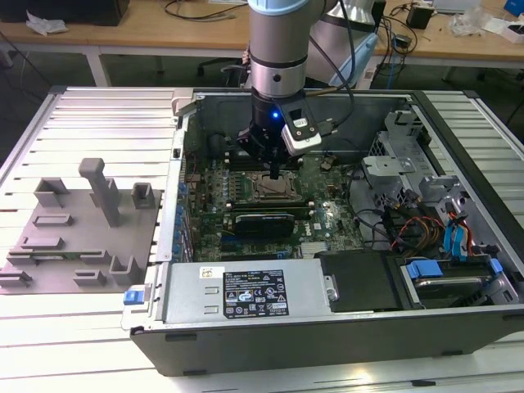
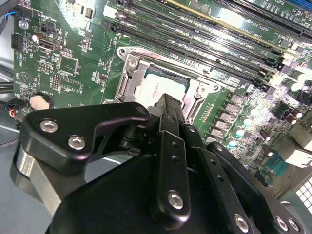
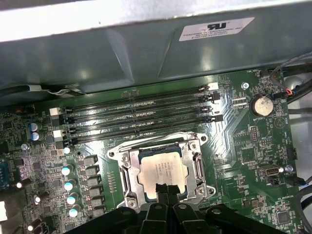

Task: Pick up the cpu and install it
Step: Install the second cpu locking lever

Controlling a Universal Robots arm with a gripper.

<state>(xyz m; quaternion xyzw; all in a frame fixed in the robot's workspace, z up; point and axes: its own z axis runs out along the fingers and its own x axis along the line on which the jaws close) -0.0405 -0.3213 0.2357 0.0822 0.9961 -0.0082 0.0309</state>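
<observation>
Gripper pressed together over cpu in socket; grey slatted table, desks behind.

The scene is evenly lit from overhead in the exterior view, and pale glare is thrown back from the ribbed metal table. Inside the computer case the light is dimmer — soft shadow is cast beneath the arm. In both wrist views bright specular streaks are seen on the memory slots, and the near gripper body is rendered dark and slightly soft.
</observation>
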